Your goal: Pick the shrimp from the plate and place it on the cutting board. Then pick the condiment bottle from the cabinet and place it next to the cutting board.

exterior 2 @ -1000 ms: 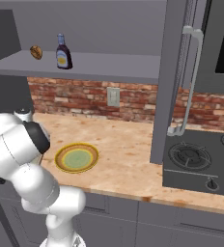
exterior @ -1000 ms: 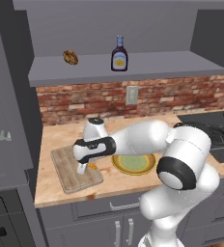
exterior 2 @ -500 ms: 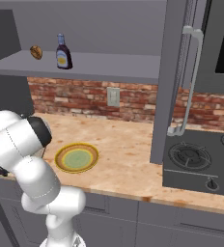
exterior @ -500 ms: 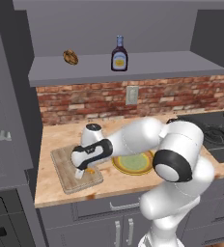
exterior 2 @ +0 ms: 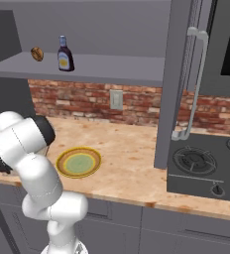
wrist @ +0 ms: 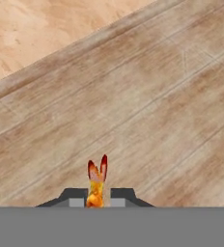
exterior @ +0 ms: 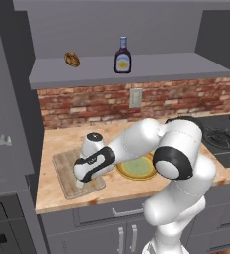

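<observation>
Down at the left, the gripper [exterior: 80, 183] hangs just over the cutting board [exterior: 67, 171], its jaws pinched narrow on the shrimp [wrist: 96, 183]. Right of the board sits the plate [exterior: 137, 168]. Up on the cabinet [exterior: 151, 67] stands the condiment bottle [exterior: 121, 55]; its label is too small to read.

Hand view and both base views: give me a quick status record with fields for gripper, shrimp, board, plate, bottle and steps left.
gripper: gripper shut on the shrimp, low over the board
shrimp: shrimp between the finger tips, not yet released
board: cutting board on the counter, left of the plate
plate: plate holds nothing
bottle: condiment bottle upright on the cabinet shelf
other: round brown lump on the same shelf
steps left: release shrimp, fetch bottle
</observation>
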You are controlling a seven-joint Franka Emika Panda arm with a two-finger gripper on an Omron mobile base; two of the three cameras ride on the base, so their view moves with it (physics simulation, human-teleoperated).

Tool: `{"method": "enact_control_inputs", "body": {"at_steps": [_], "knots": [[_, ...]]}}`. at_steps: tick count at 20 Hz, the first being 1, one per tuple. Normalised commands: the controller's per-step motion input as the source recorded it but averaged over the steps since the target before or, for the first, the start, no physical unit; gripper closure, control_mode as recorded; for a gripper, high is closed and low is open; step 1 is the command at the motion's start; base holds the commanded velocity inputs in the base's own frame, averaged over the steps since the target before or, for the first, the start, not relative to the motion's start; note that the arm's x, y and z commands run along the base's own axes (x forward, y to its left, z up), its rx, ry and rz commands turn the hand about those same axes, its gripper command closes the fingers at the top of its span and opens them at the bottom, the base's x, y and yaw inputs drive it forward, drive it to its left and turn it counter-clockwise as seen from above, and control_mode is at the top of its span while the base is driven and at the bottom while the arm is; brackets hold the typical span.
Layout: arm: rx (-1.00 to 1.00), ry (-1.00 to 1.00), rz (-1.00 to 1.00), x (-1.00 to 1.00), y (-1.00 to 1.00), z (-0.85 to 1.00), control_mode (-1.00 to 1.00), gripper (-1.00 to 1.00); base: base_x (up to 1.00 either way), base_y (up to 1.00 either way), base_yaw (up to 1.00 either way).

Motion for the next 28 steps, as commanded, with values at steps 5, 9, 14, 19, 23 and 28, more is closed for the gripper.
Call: {"method": "enact_control_inputs", "body": {"at_steps": [5,9,14,19,23,28], "knots": [[0.00,-0.05,0.00,0.01,0.14,-0.29,-1.00,-1.00,0.00,0.00,0.00],[0.00,-0.03,0.00,0.00,0.07,-0.11,-1.00,-1.00,0.00,0.00,0.00],[0.01,-0.01,0.00,0.00,-0.02,0.03,-1.00,-1.00,0.00,0.00,0.00],[0.04,0.00,0.00,0.00,-0.07,0.23,-1.00,-1.00,0.00,0.00,0.00],[0.07,-0.03,0.00,-0.04,-0.06,0.35,-1.00,-1.00,0.00,0.00,0.00],[0.06,-0.03,0.00,-0.06,-0.07,0.33,-1.00,-1.00,0.00,0.00,0.00]]}}
